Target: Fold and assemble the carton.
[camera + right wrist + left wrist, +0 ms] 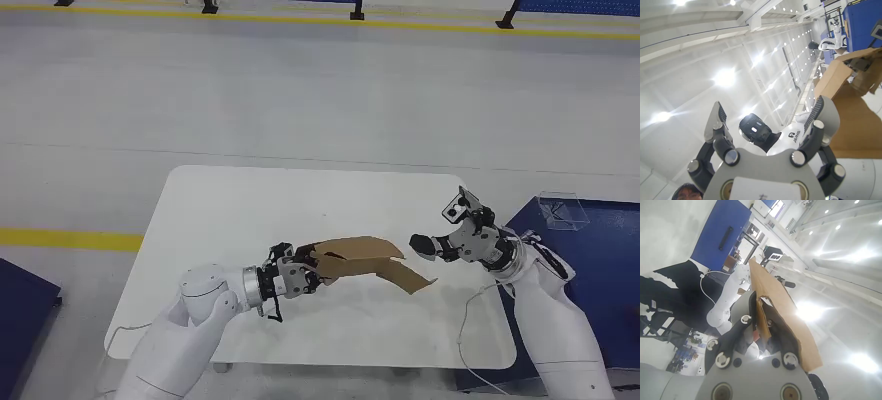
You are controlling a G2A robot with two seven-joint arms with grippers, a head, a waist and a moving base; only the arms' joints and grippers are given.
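A brown cardboard carton is held flat and partly unfolded above the white table, its flaps spreading toward the right. My left gripper is shut on the carton's left end; in the left wrist view its fingers clamp a cardboard flap, with a long panel running away from them. My right gripper stands open just off the carton's right tip, apart from it. In the right wrist view its fingers are spread wide, with the carton beside one finger.
A blue cabinet stands at the table's right side, with a small clear box on it. A cable hangs by the right arm near the table's front right corner.
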